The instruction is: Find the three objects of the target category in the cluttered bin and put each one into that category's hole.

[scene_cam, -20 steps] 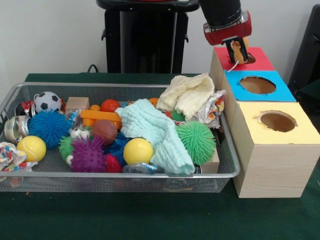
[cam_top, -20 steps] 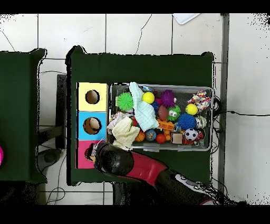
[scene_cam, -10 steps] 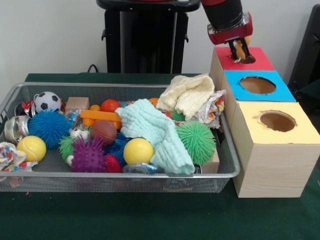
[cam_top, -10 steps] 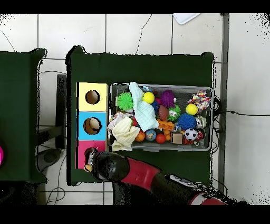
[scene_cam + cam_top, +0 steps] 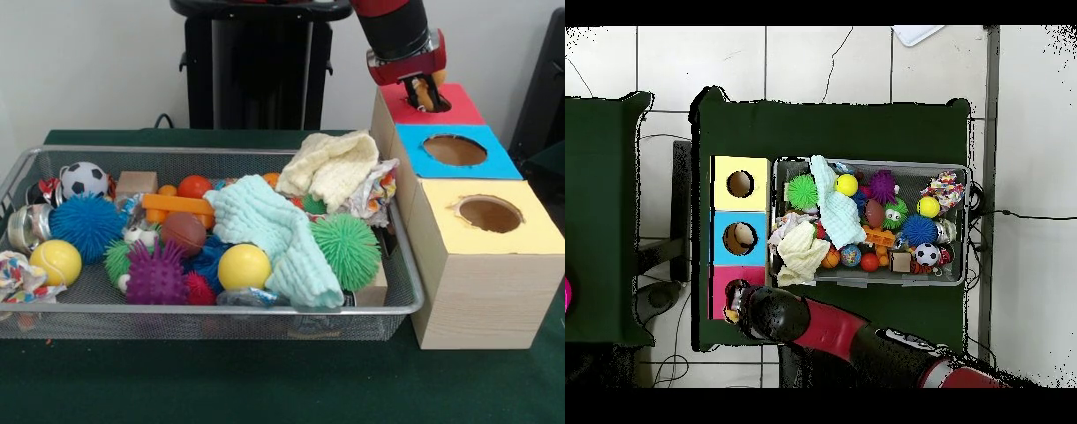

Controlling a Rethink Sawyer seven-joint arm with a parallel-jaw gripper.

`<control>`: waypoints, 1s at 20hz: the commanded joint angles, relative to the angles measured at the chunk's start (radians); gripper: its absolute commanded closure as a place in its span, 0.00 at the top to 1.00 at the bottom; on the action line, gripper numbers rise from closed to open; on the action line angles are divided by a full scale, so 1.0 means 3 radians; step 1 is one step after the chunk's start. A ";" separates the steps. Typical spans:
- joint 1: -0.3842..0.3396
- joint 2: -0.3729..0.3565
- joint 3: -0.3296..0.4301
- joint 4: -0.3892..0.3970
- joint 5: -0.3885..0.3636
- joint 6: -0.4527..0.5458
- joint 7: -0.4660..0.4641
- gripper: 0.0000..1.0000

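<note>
Wire-mesh bin (image 5: 402,291) holds spiky rubber balls (image 5: 349,250), smooth balls, waffle-textured cloths (image 5: 274,225).

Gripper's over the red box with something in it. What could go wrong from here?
1. The gripper holds a small orange-brown object above the red box; the front view shows the hole around the fingers, so the object is aligned and a release is unlikely to land on the lid.
2. The pale yellow cloth and mint cloth cover part of the wire bin, so other targets could be missed.
</note>
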 commanded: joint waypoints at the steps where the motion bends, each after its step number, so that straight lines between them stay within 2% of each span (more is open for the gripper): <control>1: 0.0119 0.0413 -0.0104 -0.0162 0.0067 -0.0338 0.0867 0.00; 16: 0.0066 0.0378 -0.0116 -0.0194 0.0094 -0.0211 0.0813 0.00; 17: 0.0047 0.0391 -0.0100 -0.0181 0.0116 -0.0188 0.0833 1.00; 20: 0.0067 0.0334 -0.0126 -0.0195 0.0097 -0.0150 0.0788 1.00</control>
